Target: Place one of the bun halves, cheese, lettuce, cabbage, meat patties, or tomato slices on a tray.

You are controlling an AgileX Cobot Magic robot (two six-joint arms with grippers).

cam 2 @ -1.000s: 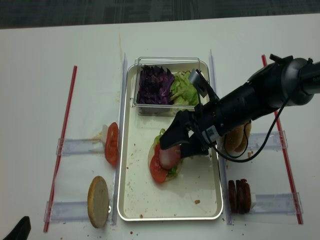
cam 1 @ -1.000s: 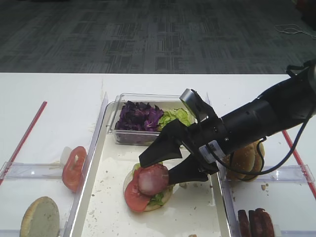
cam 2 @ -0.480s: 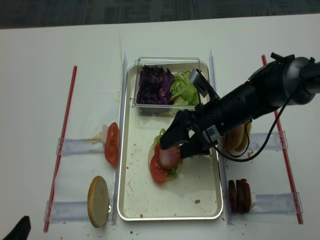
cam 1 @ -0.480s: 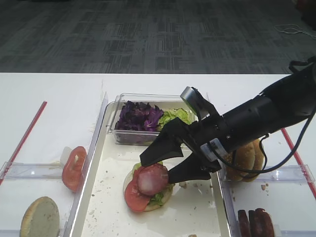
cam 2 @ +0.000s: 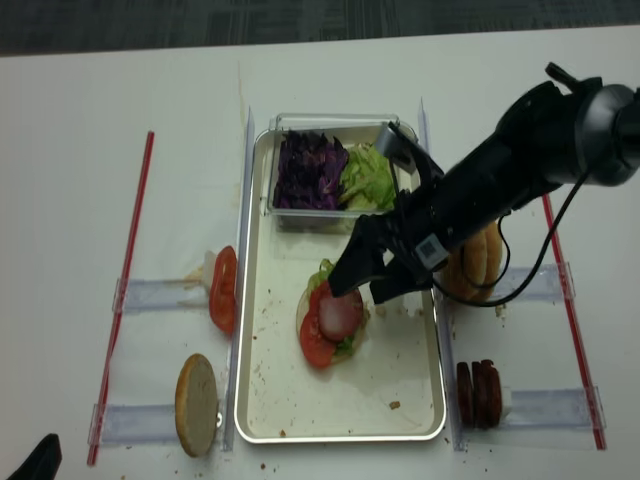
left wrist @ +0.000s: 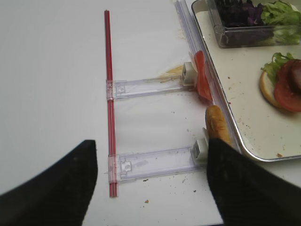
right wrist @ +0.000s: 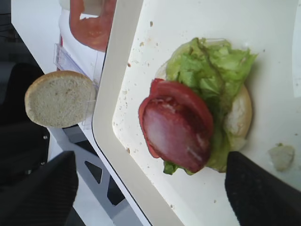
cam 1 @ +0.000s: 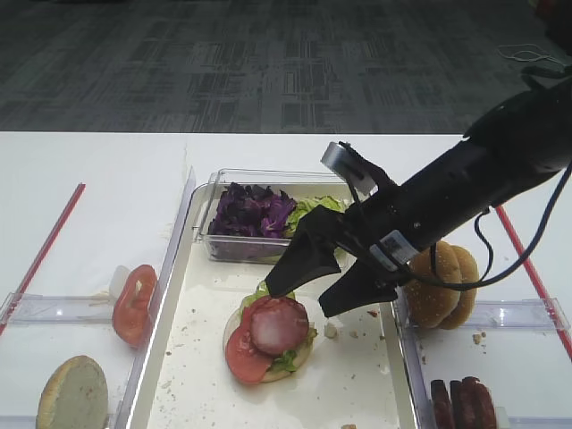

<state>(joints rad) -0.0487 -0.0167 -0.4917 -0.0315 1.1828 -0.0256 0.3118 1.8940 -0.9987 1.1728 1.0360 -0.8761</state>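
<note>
On the cream-white tray (cam 1: 357, 393) lies a stack: a bun half (right wrist: 240, 113), lettuce (right wrist: 211, 66), a tomato slice (cam 1: 239, 356) and, on top, a meat patty (cam 1: 277, 323). My right gripper (cam 1: 304, 299) hangs open just above and to the right of the stack, touching nothing. In the right wrist view the meat patty (right wrist: 176, 134) lies free between the two dark fingers (right wrist: 42, 193). My left gripper (left wrist: 150, 188) is open over bare table left of the tray, holding nothing.
A clear box at the tray's far end holds purple cabbage (cam 1: 252, 210) and lettuce (cam 1: 317, 210). Left of the tray stand tomato slices (cam 1: 132, 304) and a bun half (cam 1: 73, 393). To the right are bun halves (cam 1: 442, 286) and meat patties (cam 1: 460, 402). Red rods (cam 2: 125, 280) flank the table.
My right gripper has opened wider and moved a little to the right from around the meat patty. The patty stays on the stack. The left arm has not moved.
</note>
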